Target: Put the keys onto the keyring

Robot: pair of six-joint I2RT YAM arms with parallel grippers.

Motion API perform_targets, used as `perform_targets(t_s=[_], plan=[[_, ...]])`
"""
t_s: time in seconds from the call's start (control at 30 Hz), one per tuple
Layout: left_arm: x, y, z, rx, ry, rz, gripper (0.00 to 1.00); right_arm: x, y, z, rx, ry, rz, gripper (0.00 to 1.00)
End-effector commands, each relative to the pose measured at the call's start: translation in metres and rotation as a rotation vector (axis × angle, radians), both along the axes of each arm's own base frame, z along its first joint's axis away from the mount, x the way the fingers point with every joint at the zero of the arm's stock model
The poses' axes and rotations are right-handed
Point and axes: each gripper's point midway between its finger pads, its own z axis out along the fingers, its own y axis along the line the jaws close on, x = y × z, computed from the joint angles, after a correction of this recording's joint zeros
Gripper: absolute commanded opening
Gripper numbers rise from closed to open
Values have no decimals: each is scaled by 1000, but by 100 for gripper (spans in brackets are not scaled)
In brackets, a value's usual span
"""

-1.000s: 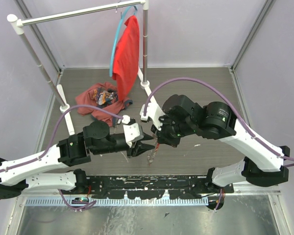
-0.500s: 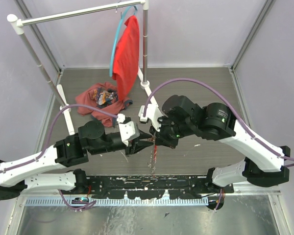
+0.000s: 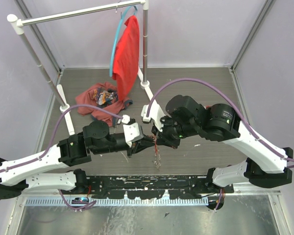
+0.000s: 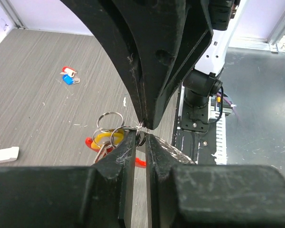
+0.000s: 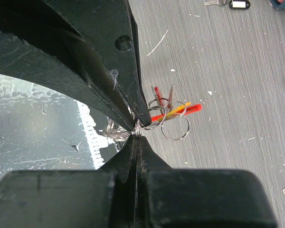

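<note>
- Grippers meet tip to tip in mid-air above the table, and the keyring dangles right under that meeting point.
- right gripper: fingers pressed flat together, pinching a thin wire loop of the keyring at the very tips.
- left gripper: fingers nearly together with a thin slit between them. A small loop of the keyring sits in that slit at the tips, just under the right gripper's tips. Can't tell if it's actually clamped or just sitting there.
- Hanging off the pinched spot: a couple of bigger split rings, a red tag and a yellow piece, all bunched just beside the fingertips.
- The bead chain droops on the other side of the left gripper's fingers from the rings.
- keys: a red-headed and a blue-headed one lie together on the table, well apart from both grippers and not on the ring.
- A key with a black tag lies far out ahead of the right gripper.
</note>
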Motion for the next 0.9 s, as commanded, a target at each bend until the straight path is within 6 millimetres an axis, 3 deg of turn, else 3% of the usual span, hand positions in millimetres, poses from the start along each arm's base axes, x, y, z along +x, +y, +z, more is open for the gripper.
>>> perform_targets(t_s=[0.0, 0.17, 0.27, 0.37, 0.63, 0.8, 0.87], plan=[[-2, -3, 19, -48, -17, -18, 19, -1, 10, 22, 106, -40, 26, 1], [-2, -4, 22, -56, -17, -19, 14, -1, 13, 20, 106, -35, 32, 1], [-3, -4, 24, -62, -11, -22, 1, -1, 13, 22, 119, -39, 34, 1], [-4, -4, 28, -85, 3, -23, 0, 0, 14, 30, 157, -58, 27, 5], [-4, 8, 52, -242, 49, 18, 0, 4, 11, 71, 368, -169, 10, 32], [-10, 23, 79, -381, 55, 12, 0, 2, 1, 109, 602, -281, 4, 34], [-13, 27, 89, -431, 57, -1, 0, -3, -3, 127, 706, -322, 21, 28]])
